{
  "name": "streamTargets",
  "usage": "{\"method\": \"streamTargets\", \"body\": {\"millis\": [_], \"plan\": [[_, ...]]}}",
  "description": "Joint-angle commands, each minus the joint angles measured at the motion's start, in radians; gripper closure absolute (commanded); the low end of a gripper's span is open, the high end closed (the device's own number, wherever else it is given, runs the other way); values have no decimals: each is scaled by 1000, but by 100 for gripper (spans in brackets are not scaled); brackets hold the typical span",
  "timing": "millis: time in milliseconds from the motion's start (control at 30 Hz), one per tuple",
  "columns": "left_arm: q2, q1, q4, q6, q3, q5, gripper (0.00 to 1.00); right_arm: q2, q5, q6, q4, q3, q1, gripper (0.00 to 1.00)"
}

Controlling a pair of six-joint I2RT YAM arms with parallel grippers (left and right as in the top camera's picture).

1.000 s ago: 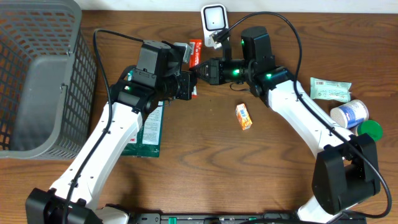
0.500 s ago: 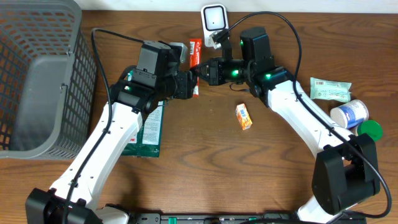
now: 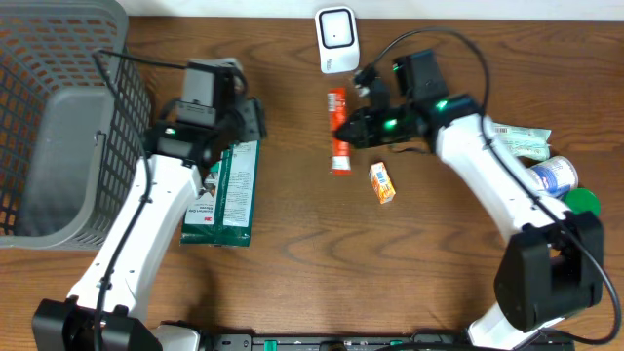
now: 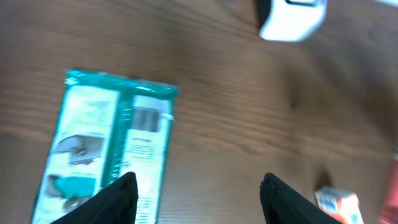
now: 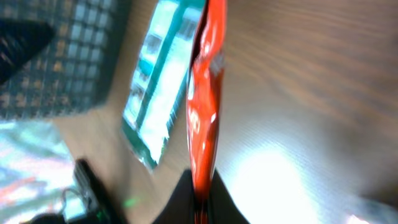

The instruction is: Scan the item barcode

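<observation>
One thin red sachet (image 3: 338, 130) — pinched edge-on in my right claw (image 3: 353, 125), clenched on it, mid-table, just near of the scanner (image 3: 336, 26). Judged light, floppy and glossy-slick; a pinch on the sealed rim, clear of the barcode, should keep it flat. My left claw (image 4: 199, 190) — spread and empty, over the green pack (image 3: 226, 190), far left.

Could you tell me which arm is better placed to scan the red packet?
Right: the right gripper is shut on the red packet near the scanner; the left gripper stands open and empty.
</observation>
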Motion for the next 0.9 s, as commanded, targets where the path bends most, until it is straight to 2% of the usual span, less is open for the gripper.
{"method": "streamTargets", "body": {"millis": [0, 100, 200, 267, 333, 400, 500, 600, 700, 800, 867], "plan": [[-7, 66, -16, -58, 15, -23, 36, -3, 275, -178, -213, 223, -35, 99], [-7, 103, -34, -58, 15, -24, 36, -3, 399, -285, -373, 367, -30, 99], [-7, 128, -45, -57, 15, -25, 35, -3, 373, -442, -458, 459, -11, 99], [-7, 138, -54, -57, 15, -23, 35, -3, 335, -481, -455, 480, 5, 99], [-7, 138, -70, -52, 15, -2, 36, -3, 311, -391, -420, 480, 11, 99], [-5, 138, -84, -16, 14, 87, 36, -3, 305, -276, -388, 479, 9, 99], [0, 138, -91, 108, 14, 354, 36, -3, 223, -126, -340, 479, -12, 99], [0, 138, -91, 287, 14, 711, 40, -1, 86, -15, -298, 477, -40, 99], [0, 129, -90, 427, 14, 946, 41, -1, -16, 64, -278, 477, -54, 99], [1, 104, -87, 532, 14, 961, 41, 2, -142, 70, -254, 477, -49, 99], [2, 74, -61, 554, 14, 970, 41, 5, -196, 70, -240, 477, -42, 99]]}}
